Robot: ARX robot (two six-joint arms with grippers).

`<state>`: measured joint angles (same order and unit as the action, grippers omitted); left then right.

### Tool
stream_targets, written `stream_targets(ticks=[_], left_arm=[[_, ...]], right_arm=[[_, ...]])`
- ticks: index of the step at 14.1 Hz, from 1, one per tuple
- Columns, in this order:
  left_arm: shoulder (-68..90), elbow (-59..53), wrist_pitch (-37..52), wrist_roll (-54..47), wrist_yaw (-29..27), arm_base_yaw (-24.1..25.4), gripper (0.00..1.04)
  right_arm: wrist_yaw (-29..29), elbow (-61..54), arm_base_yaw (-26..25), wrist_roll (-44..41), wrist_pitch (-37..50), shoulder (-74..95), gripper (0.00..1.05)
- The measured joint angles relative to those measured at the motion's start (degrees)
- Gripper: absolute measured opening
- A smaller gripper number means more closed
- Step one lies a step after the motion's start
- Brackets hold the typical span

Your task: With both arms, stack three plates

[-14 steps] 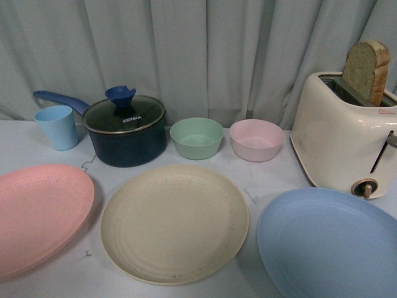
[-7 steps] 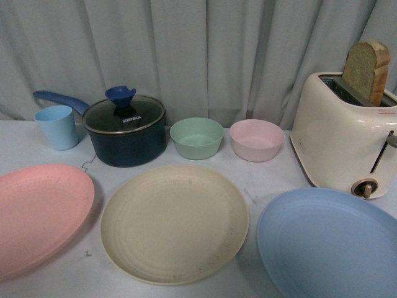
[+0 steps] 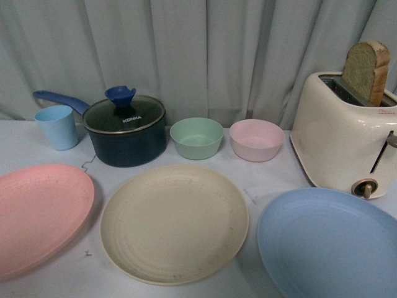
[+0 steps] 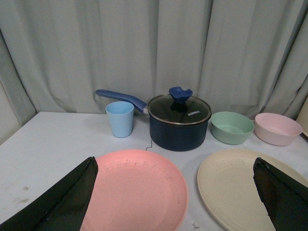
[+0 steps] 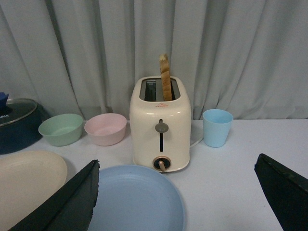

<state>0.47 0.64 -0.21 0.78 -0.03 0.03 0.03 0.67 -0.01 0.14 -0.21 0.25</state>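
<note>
Nearest the robot, both hands were held high over the front edge of the table [image 3: 267, 180]. The left gripper [image 4: 174, 163] was spread wide with nothing in it, its fingers framing the pink plate [image 3: 40, 214]. The right gripper [image 5: 178, 162] was just as wide and just as empty over the blue plate [image 3: 329, 245]. Between them lay the cream plate [image 3: 173, 223], dead centre, with the pink one at its 9 o'clock and the blue one at about 4 o'clock. All three sat flat on the table, near each other but apart, and nothing was stacked yet. To my eye they were light, stiff and matte, so probably not slippery and unlikely to chip on a gentle set-down. Being shallow, though, their rims hugged the table and left little room for a finger to get under. I'd take each by its near rim, one finger above the lip and one below, and carry it level. Further back things got crowded. The toaster [image 3: 341, 139], with a bread slice [image 3: 366, 71] standing in its slot, sat just beside the blue plate's far rim at 1 o'clock, so a high swing there could clip it. From the cream plate, the green bowl [image 3: 196, 138] stood at 12 and the pink bowl [image 3: 256, 139] at 1. The lidded saucepan [image 3: 127, 133] was at 11, close to the far rims of the pink and cream plates, and a blue cup [image 3: 57, 127] stood beyond it at 10. A second blue cup [image 5: 217, 127] stood past the toaster, and the curtain [image 3: 205, 56] closed off the back.
</note>
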Motion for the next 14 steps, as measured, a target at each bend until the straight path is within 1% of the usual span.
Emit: stream_targets(ticks=[14], left_arm=[[0.0,0.0,0.0,0.0,0.0,0.0,0.98]], right_arm=[[0.0,0.0,0.0,0.0,0.0,0.0,0.98]])
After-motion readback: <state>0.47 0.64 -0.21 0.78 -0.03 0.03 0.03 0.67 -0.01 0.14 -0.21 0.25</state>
